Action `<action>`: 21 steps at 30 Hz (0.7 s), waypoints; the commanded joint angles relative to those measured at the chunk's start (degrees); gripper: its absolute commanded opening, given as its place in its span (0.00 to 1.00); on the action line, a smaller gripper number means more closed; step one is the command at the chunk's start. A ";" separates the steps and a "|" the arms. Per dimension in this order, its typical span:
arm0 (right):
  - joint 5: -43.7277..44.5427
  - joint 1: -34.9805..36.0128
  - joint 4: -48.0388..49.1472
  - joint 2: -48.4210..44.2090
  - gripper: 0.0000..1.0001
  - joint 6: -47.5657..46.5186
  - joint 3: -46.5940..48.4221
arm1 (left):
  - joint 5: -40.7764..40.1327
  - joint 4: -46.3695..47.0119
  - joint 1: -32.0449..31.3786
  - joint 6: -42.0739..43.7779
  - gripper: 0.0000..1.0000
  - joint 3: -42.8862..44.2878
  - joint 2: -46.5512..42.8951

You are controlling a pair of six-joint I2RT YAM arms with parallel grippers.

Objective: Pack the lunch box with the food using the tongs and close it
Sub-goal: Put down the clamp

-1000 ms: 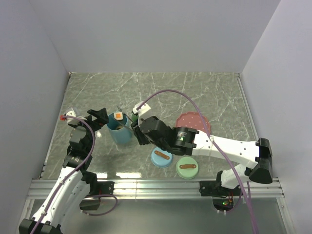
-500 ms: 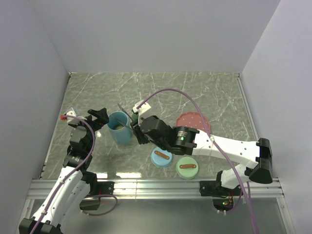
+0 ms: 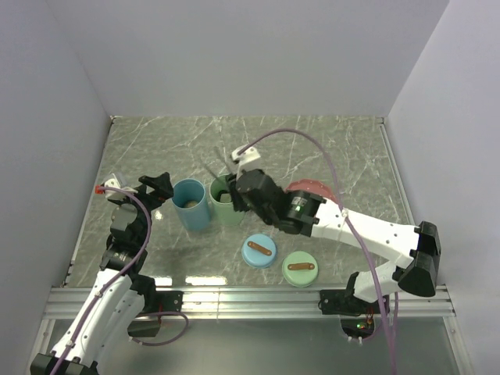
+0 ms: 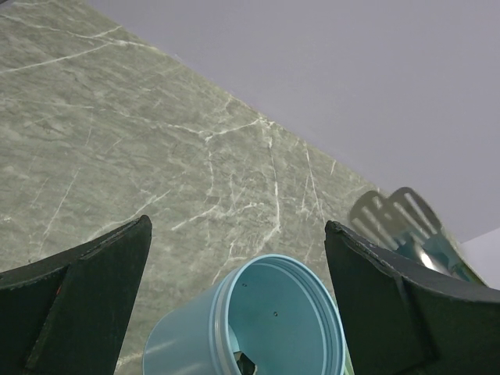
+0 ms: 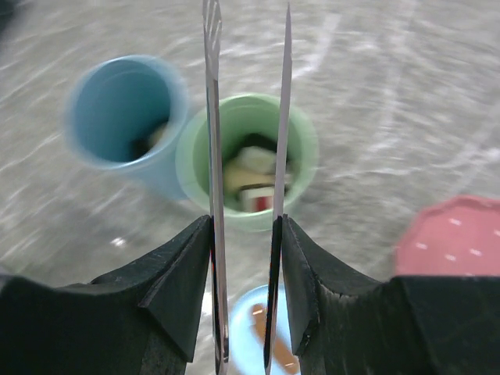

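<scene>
1. Grip of right claw (image 5: 244,226) on tongs (image 5: 212,47): fingers pressed against both thin metal arms from outside, the arms a narrow gap apart, nothing pinched between the tips.
2. Straight ahead of that claw, under the tong tips: green cup (image 5: 308,176), upright and open, with food (image 5: 251,162) inside, white and dark pieces piled together.
3. Ahead and to that claw's left, right beside the green cup: blue cup (image 5: 160,178), also upright and open, with something dark and pale low inside, too blurred to name.
4. Off to that claw's right: edge of pink plate (image 5: 453,238) with white dots.
5. Beneath that claw, partly behind the tong arms: blue lid (image 3: 259,251); just beside it, nearer the arm's base, green lid (image 3: 299,268). Both flat on the marble table (image 3: 328,148), each with a brown strip on top.
6. Left claw (image 4: 238,226): fingers spread wide, gripping nothing. Blue cup just ahead of and below the gap; flat slotted tong tip showing beyond it, to this claw's right.
</scene>
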 commanded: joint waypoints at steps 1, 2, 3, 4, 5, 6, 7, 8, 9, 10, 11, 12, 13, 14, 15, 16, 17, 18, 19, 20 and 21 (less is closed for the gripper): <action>1.68 -5.45 2.08 -4.19 0.47 1.49 -1.98 | -0.79 1.98 0.34 0.24 1.00 0.64 -0.07; 1.15 -6.94 2.35 -4.89 0.47 1.84 -3.38 | -0.88 2.06 0.34 0.24 0.99 0.64 0.02; 0.45 -9.57 2.61 -5.59 0.47 2.02 -4.09 | -0.88 2.15 0.34 0.24 0.99 0.64 0.10; 0.36 -10.99 3.05 -7.08 0.47 2.11 -4.88 | -0.96 2.15 0.34 0.24 1.00 0.64 0.28; 0.44 -12.22 3.05 -7.88 0.47 2.45 -6.10 | -0.88 2.24 0.34 0.33 0.99 0.73 0.45; 0.62 -14.84 3.05 -8.67 0.47 2.63 -6.64 | -0.79 2.33 0.34 0.33 0.99 0.73 0.46; 0.27 -16.09 3.22 -10.33 0.47 2.81 -7.34 | -0.79 2.50 0.34 0.24 0.99 0.73 0.72; 0.10 -17.32 3.40 -11.13 0.47 2.90 -8.82 | -0.79 2.68 0.34 0.33 1.00 0.73 0.89; -0.25 -18.72 3.58 -12.01 0.47 3.07 -9.53 | -0.70 2.85 0.34 0.33 0.99 0.73 1.07; -0.69 -21.17 3.75 -13.67 0.47 3.16 -10.93 | -0.79 2.94 0.34 0.33 0.99 0.73 1.33; -0.78 -22.59 3.75 -14.47 0.47 3.51 -11.64 | -0.70 2.94 0.34 0.33 0.99 0.73 1.42; -0.61 -23.73 3.67 -15.17 0.47 3.69 -12.26 | -0.44 3.12 0.34 0.33 0.99 0.73 1.60; -0.87 -26.53 3.49 -16.14 0.47 3.78 -13.57 | -0.44 3.29 0.34 0.24 0.99 0.73 1.77; -1.31 -28.04 3.40 -16.50 0.47 4.04 -14.02 | -0.44 3.38 0.25 0.33 0.99 0.64 1.86; -1.49 -29.53 3.14 -16.59 0.47 4.39 -14.63 | -0.26 3.56 0.34 0.33 1.00 0.64 1.95; -1.58 -31.11 2.79 -16.76 0.47 4.65 -15.68 | -0.18 3.56 0.34 0.33 0.99 0.64 2.12; -1.75 -33.91 2.61 -16.76 0.47 4.92 -16.22 | 0.00 3.56 0.34 0.33 0.99 0.64 2.21; -1.75 -35.51 2.52 -16.68 0.47 5.18 -16.74 | 0.09 3.65 0.34 0.33 0.99 0.56 2.30; -1.84 -37.00 2.35 -16.50 0.47 5.36 -17.71 | 0.18 3.99 0.34 0.33 0.99 0.56 2.22; -2.88 -40.15 2.43 -16.50 0.47 5.45 -18.24 | 0.18 4.00 0.34 0.24 0.99 0.38 2.30; -3.33 -41.57 2.52 -16.50 0.47 5.45 -18.68 | 0.26 4.09 0.34 0.24 0.99 0.38 2.30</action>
